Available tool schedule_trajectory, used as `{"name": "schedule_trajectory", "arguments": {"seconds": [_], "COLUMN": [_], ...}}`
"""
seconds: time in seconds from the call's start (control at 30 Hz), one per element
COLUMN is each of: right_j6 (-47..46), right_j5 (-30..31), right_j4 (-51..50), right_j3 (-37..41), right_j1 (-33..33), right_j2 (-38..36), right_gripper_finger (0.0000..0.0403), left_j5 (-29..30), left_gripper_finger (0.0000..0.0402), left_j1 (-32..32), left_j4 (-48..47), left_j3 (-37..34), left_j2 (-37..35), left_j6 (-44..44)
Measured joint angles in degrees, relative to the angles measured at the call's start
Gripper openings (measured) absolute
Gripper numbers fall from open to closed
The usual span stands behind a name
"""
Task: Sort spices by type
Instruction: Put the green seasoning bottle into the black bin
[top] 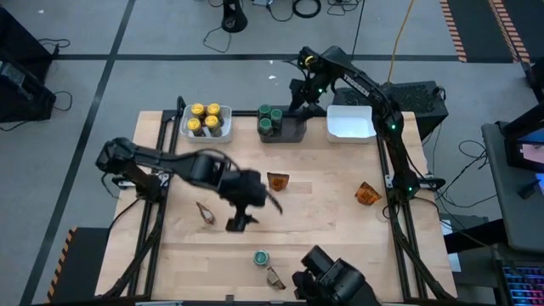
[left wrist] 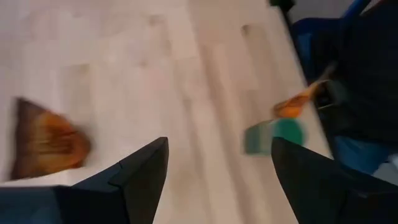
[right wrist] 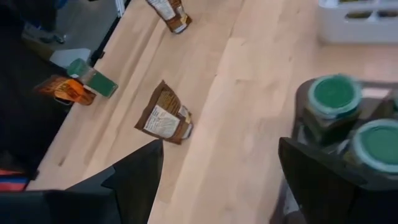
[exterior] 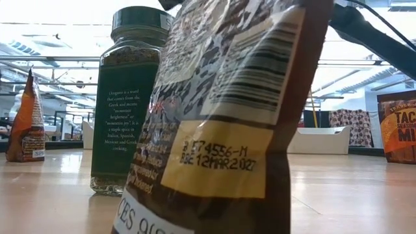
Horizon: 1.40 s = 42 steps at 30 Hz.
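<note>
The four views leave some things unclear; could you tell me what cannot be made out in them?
- Low view: a close spice packet fills the middle of the frame and hides part of the table; its lower label is cut off by the bottom edge.
- Left wrist view: motion blur smears the green-lidded jar and the packet, so no print is readable.
- High view: the packet by the near edge is too small to read.
</note>
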State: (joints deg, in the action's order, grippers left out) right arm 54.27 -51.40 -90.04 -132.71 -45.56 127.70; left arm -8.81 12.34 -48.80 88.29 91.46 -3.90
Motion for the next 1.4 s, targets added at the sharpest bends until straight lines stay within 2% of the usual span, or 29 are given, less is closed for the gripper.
{"name": "schedule_trajectory", "arguments": {"seconds": [0.2, 0.33, 0.43, 0.5, 0.63, 0.77, 0.87, 0.93, 1.03, 1.2, 1.4], "right_j6": [-1.6, 0.5, 2.5, 1.4, -8.3, -22.1, -31.3, -35.0, -37.5, -40.3, -43.0], "right_j5": [-1.4, -4.4, -6.4, -7.4, -7.0, -1.7, 7.9, 14.3, 20.3, 23.1, 23.1], "right_j4": [0.0, 0.1, 1.4, 6.3, 21.8, 39.7, 51.3, 56.2, 60.5, 62.5, 62.0], "right_j3": [4.7, 13.5, 22.9, 29.9, 43.6, 56.9, 66.3, 71.6, 78.0, 84.3, 87.3], "right_j1": [0.6, 1.0, 1.3, 1.5, 2.4, 5.6, 10.0, 13.0, 16.1, 17.6, 17.6], "right_j2": [-0.1, -4.2, -10.9, -17.0, -31.7, -46.9, -57.3, -63.1, -70.3, -77.3, -79.0], "right_gripper_finger": [0.0302, 0.0302, 0.0302, 0.0302, 0.0302, 0.0302, 0.0302, 0.0302, 0.0302, 0.0302, 0.0302], "left_j5": [7.3, 10.1, 10.6, 10.8, 12.8, 13.6, 13.6, 13.2, 13.1, 14.0, 15.4], "left_gripper_finger": [0.0287, 0.0287, 0.0287, 0.0287, 0.0287, 0.0287, 0.0287, 0.0287, 0.0287, 0.0287, 0.0287], "left_j1": [8.4, 12.4, 14.5, 15.4, 16.4, 17.1, 17.3, 17.4, 17.3, 17.3, 17.6], "left_j4": [5.2, 8.1, 10.4, 11.0, 11.9, 12.3, 12.2, 12.2, 12.3, 12.3, 11.8], "left_j3": [0.0, 0.0, 0.0, 0.0, 0.1, 0.1, 0.1, 0.0, 0.0, 0.0, 0.0], "left_j2": [1.5, 3.4, 5.3, 6.3, 8.3, 10.7, 12.7, 13.9, 14.3, 14.6, 15.5], "left_j6": [-9.9, -15.9, -19.2, -20.9, -23.1, -24.4, -25.7, -25.8, -25.8, -24.0, -20.8]}}
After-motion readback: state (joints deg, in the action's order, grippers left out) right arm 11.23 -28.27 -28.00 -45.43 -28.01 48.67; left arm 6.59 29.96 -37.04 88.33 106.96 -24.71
